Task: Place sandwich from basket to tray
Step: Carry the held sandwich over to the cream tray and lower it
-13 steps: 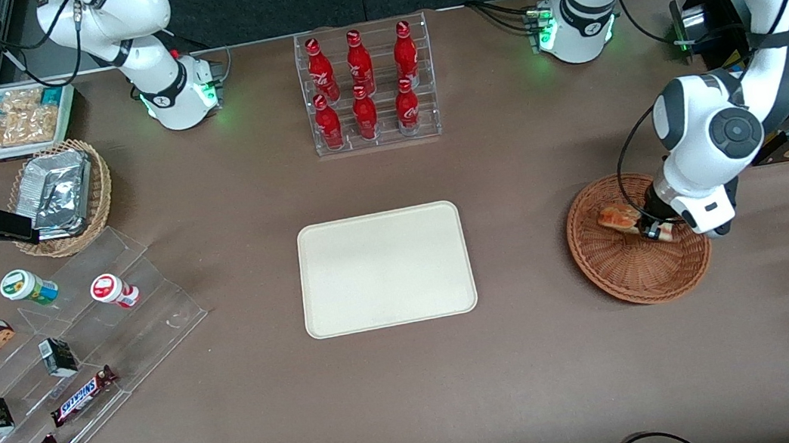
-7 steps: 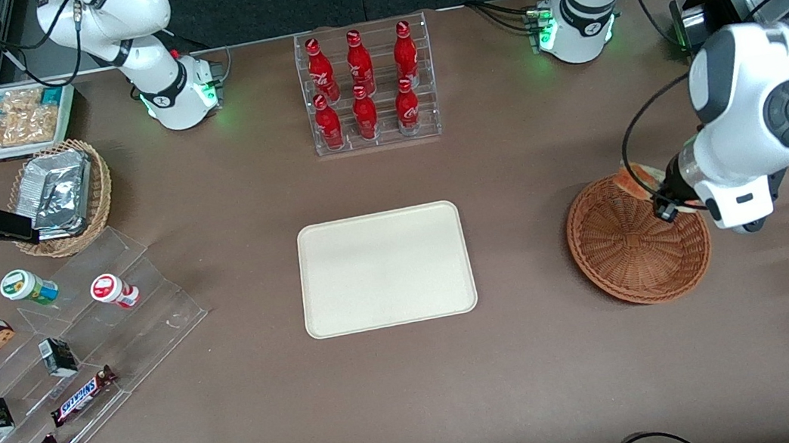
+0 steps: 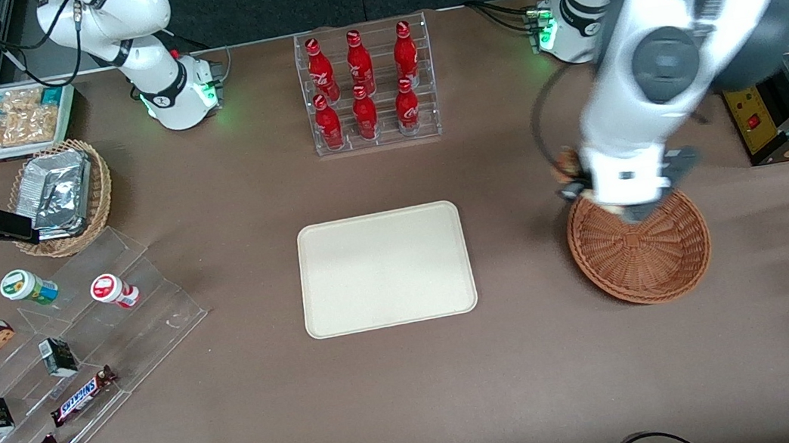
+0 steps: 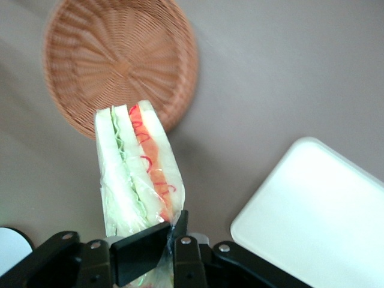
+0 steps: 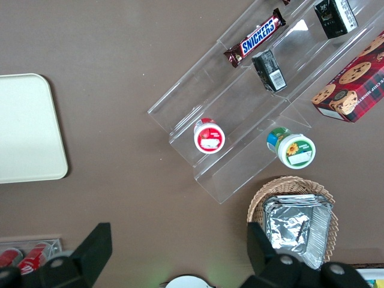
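Sandwich [image 4: 139, 171], a clear-wrapped triangular wedge of white bread with green, red and orange filling along its edge, is clamped between the two black fingers [image 4: 139, 257] of the left arm's gripper [image 4: 171, 243]. The fingers are closed on the wrapper at the wedge's lower end, and the wedge stands out from them clear of every surface. Seen from the front, the gripper [image 3: 576, 182] hangs in the air over the rim of the basket that lies farthest from the camera, on the edge facing the tray; only a small brown-orange part of the sandwich [image 3: 567, 162] shows beside the white wrist.

Nearest the front camera of the task's things is the round, shallow, reddish-brown woven wicker basket [image 3: 640, 250], resting on the brown table [image 3: 534, 355] toward the working arm's end; nothing lies in it. The flat cream-coloured rectangular plastic tray [image 3: 385, 268] with rounded corners sits at the middle of the table, well apart from the basket, its surface bare. Farther from the camera than the tray stands a clear acrylic rack [image 3: 368, 88] holding six red bottles.
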Tool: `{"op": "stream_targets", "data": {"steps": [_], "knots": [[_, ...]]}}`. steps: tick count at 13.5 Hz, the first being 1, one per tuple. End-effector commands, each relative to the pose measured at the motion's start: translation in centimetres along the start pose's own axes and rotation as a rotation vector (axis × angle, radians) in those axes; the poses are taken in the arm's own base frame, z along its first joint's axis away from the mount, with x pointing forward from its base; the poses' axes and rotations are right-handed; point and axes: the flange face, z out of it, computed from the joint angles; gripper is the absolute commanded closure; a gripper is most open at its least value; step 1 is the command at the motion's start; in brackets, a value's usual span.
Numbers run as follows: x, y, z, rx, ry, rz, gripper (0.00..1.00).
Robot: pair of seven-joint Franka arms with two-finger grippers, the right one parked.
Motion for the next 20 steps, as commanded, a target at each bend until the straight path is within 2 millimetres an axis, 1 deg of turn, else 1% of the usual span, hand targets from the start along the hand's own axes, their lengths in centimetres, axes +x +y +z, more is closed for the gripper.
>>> {"op": "stream_targets", "data": {"steps": [1,3,4,5,6,7,8,10,11,14,16,17,19,20], "knots": [[-4.6,7.3,1.6,-0.04,0.028,0.1,1.0],[-7.3,11.4,3.4,-0.15,0.061,0.153,1.0],[-8.5,13.0,4.4,-0.205,0.073,0.173,1.0],[-10.2,15.0,6.4,-0.229,0.083,0.205,1.0],[-11.8,16.5,8.5,-0.239,0.084,0.23,1.0],[-12.7,17.6,9.9,-0.265,0.089,0.235,1.0],[-12.8,18.5,10.9,-0.307,0.101,0.231,1.0],[-12.7,19.7,13.9,-0.334,0.104,0.23,1.0],[-12.7,20.2,14.8,-0.361,0.106,0.225,1.0],[-12.2,20.0,17.4,-0.459,0.106,0.192,1.0],[-12.6,19.7,19.2,-0.46,0.108,0.2,1.0],[-12.7,19.8,19.4,-0.492,0.112,0.184,1.0],[-12.8,19.9,20.4,-0.497,0.099,0.176,1.0],[-13.3,19.9,21.2,-0.489,0.088,0.182,1.0]]}}
